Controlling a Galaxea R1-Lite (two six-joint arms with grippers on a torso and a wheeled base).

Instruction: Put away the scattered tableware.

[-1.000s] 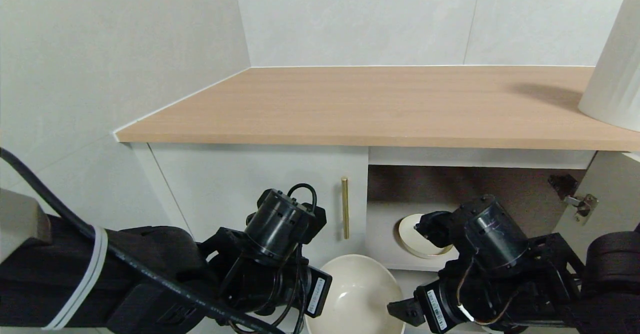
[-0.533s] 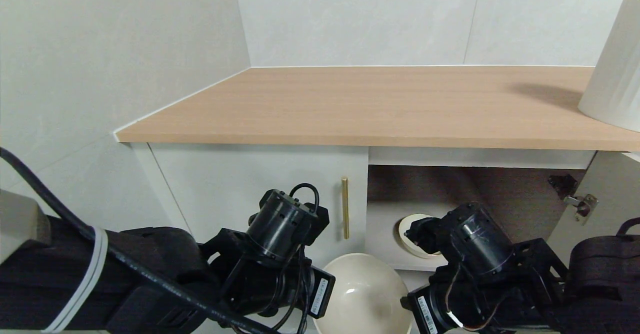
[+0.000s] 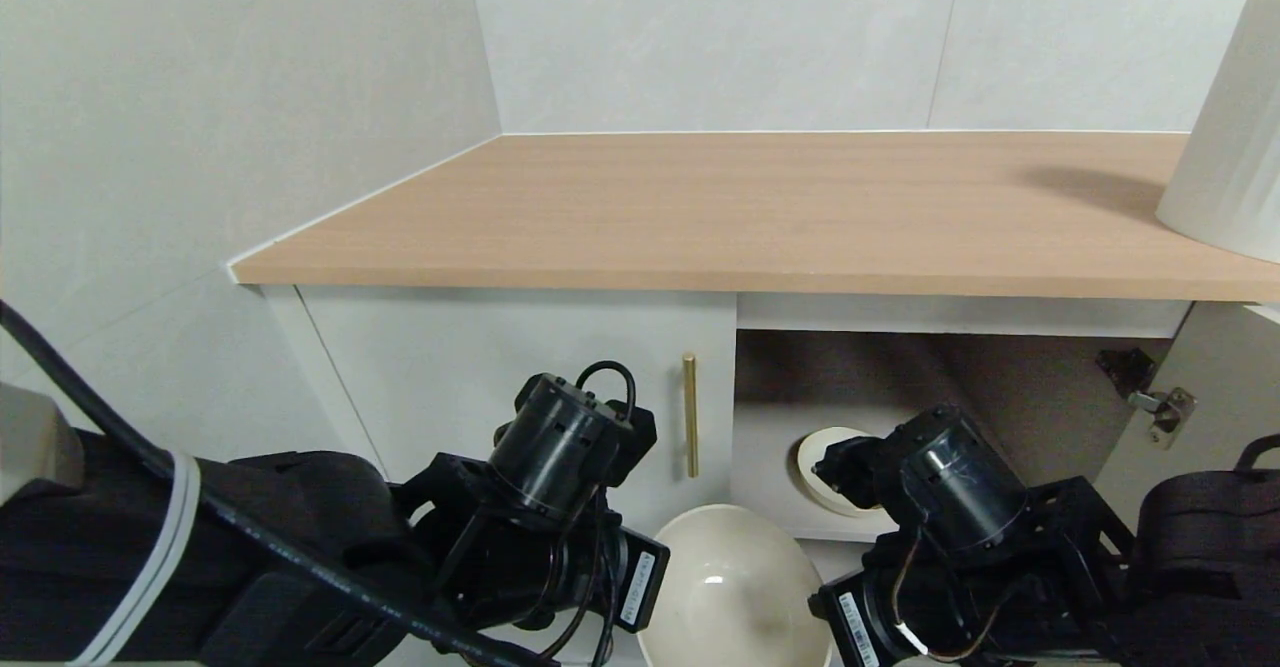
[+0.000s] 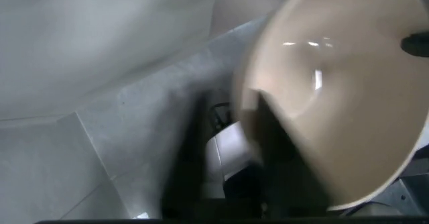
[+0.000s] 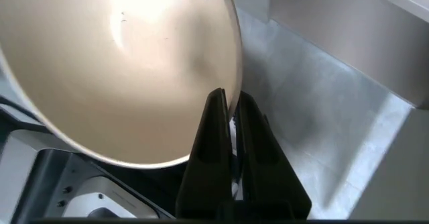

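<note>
The large cream glazed ceramic bowl (image 3: 735, 597) hangs in the air at 6 o'clock in the head view, tilted with its hollow facing up and outward, between the two arms and in front of the white cabinet (image 3: 480, 367). The right gripper (image 5: 228, 100) has its two dark fingers pressed together on the bowl's thin rim, one inside and one outside. The left gripper (image 4: 247, 111) is letting go of the opposite rim: one finger lies against the inner wall, and the other seems to sit behind it, but the two are moving apart. By its gloss and size the bowl is probably heavy, stiff, slippery and easily chipped. A firm hold on the rim therefore seems right, since a loose pinch would likely let it swing or slide. From the bowl, a small round cream dish (image 3: 825, 457) lies at about 1 o'clock on the floor of the cabinet's open compartment, just past the brass bar handle (image 3: 689, 414). The bowl will probably need to go in level and low under the wooden countertop (image 3: 750, 207), without knocking that dish.
</note>
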